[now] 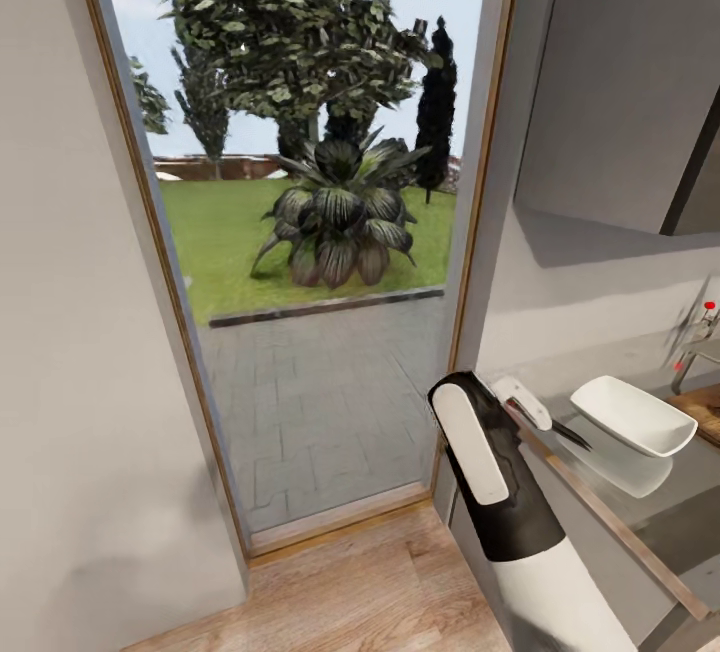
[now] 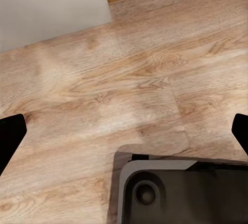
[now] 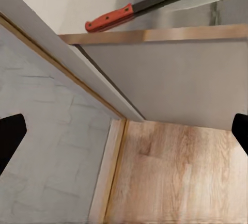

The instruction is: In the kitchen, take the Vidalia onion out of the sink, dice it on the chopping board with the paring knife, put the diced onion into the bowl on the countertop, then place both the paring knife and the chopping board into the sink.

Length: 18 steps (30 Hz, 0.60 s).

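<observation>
The paring knife [image 3: 134, 8], red-handled with a thin dark blade, lies near the end of the grey countertop [image 3: 155, 34]; its blade [image 1: 570, 436] also shows in the head view. Just beyond it sits the white square bowl [image 1: 632, 414]. A corner of the brown chopping board [image 1: 704, 410] shows at the right edge, below the chrome tap with the red knob [image 1: 706, 310]. The sink basin and the onion are out of view. My right gripper [image 3: 124, 133] is open, over the floor below the counter's end. My left gripper [image 2: 124, 136] is open above the plank floor.
A tall glass door [image 1: 310, 232] onto a garden stands straight ahead, with a grey wall [image 1: 80, 332] to its left. A grey wall cabinet [image 1: 620, 82] hangs at the upper right. My right forearm [image 1: 490, 462] rises beside the counter's end. My dark base [image 2: 181, 193] shows below the left gripper.
</observation>
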Tool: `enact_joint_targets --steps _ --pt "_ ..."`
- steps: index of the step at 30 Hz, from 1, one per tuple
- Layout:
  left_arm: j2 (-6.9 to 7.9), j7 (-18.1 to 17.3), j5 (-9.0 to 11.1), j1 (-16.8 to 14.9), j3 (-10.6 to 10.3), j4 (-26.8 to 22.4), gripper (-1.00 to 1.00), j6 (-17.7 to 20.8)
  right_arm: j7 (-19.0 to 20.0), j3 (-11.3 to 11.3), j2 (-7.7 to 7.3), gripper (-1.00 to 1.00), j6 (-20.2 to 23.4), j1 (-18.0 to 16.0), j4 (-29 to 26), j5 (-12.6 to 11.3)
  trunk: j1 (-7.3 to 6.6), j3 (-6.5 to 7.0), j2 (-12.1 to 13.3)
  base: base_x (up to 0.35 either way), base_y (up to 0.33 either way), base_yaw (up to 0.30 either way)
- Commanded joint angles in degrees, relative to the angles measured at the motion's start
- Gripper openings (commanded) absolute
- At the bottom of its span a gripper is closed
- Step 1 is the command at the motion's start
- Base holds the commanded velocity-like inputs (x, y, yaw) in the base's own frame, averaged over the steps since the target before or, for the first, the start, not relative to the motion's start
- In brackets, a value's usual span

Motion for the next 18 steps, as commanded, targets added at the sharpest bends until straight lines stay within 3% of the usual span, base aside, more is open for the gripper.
enact_joint_targets --steps 1,2,6,10,18 --pt "0.09 0.43 0.49 -0.04 -0.42 -0.1 1.0 -0.2 -0.33 -1.09 0.0 1.0 0.46 -0.06 -0.17 -1.0 0.04 -0.12 -0.13 0.0 0.0 0.0" --pt "0.09 0.43 0.49 -0.04 -0.42 -0.09 1.0 -0.2 -0.33 -3.08 0.0 1.0 0.34 -0.05 -0.28 -2.63 0.04 -0.12 -0.13 0.0 0.0 0.0" --pt "0.09 0.43 0.49 -0.04 -0.45 -0.14 1.0 -0.2 -0.33 -5.83 0.0 1.0 0.18 -0.06 -0.38 -5.87 0.04 -0.12 -0.13 0.005 0.0 0.0" --pt "0.09 0.43 0.49 -0.04 -0.46 -0.16 1.0 -0.2 -0.33 -6.31 0.0 1.0 0.13 -0.06 -0.39 -6.41 0.04 -0.12 -0.13 0.102 0.0 0.0" --pt "0.09 0.43 0.49 -0.04 -0.42 -0.09 1.0 -0.2 -0.33 -8.65 0.0 1.0 0.06 -0.06 -0.39 -6.48 0.04 -0.12 -0.13 0.254 -0.012 0.0"
